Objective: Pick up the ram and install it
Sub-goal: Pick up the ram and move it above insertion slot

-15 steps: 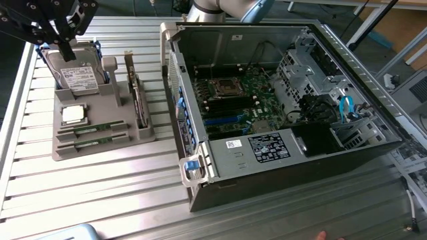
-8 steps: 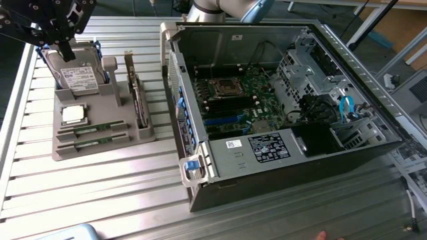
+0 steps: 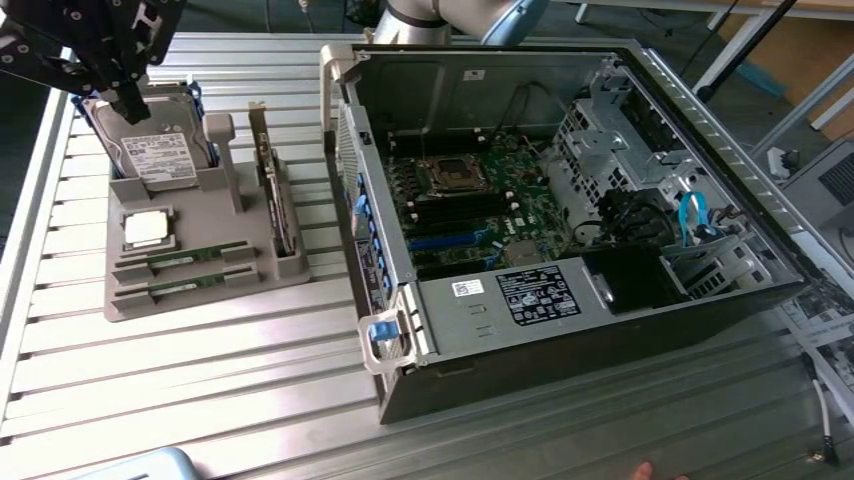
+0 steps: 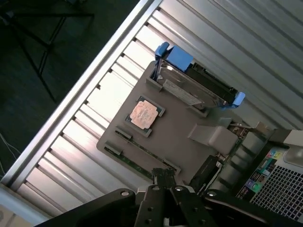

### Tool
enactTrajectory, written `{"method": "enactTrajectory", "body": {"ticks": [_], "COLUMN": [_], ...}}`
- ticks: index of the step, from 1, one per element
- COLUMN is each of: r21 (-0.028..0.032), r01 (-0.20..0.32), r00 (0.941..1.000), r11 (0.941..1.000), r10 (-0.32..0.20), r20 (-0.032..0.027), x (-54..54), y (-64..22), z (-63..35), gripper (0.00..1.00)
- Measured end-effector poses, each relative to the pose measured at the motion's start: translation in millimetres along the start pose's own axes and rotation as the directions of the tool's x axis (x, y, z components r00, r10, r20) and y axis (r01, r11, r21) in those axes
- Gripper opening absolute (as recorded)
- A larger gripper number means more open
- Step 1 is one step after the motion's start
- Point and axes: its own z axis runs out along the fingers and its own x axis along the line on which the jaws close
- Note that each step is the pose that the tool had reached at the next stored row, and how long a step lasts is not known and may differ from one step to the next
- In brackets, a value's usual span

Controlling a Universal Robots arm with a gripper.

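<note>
Two ram sticks (image 3: 180,258) lie flat in slots at the front of a grey holder (image 3: 200,295), thin green strips with black chips. In the wrist view one ram stick (image 4: 147,152) lies just ahead of the fingertips. My black gripper (image 3: 131,105) hangs above the holder's far end, over the hard drive (image 3: 160,150), well apart from the ram. The gripper (image 4: 163,182) is shut with nothing between its fingers. To the exterior view's right lies the open computer case (image 3: 400,330), with its motherboard (image 3: 481,190) exposed.
The holder also carries a square silver processor (image 3: 147,228) and an upright green expansion card (image 3: 274,190). Everything rests on a ribbed metal table (image 3: 200,390). A fingertip (image 3: 645,470) shows at the front edge. A pale blue object (image 3: 134,465) sits at the front left.
</note>
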Motion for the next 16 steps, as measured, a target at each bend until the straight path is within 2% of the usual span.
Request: {"method": "enactTrajectory", "body": {"ticks": [5,10,13,16], "r21": [-0.0023,-0.0049,-0.0083,-0.0104], "r01": [0.093,0.184,0.287,0.341], "r00": [0.9957,0.983,0.958,0.9398], "r11": [0.9957,0.983,0.958,0.9399], "r10": [-0.093,-0.184,-0.287,-0.342], "r20": [-0.004,-0.0077,-0.0117,-0.0137], "x": [0.0,0.0,0.0,0.0], "y": [0.0,0.0,0.0,-0.1], "z": [0.0,0.1,0.1,0.1], "gripper": [0.1,0.1,0.1,0.1]}}
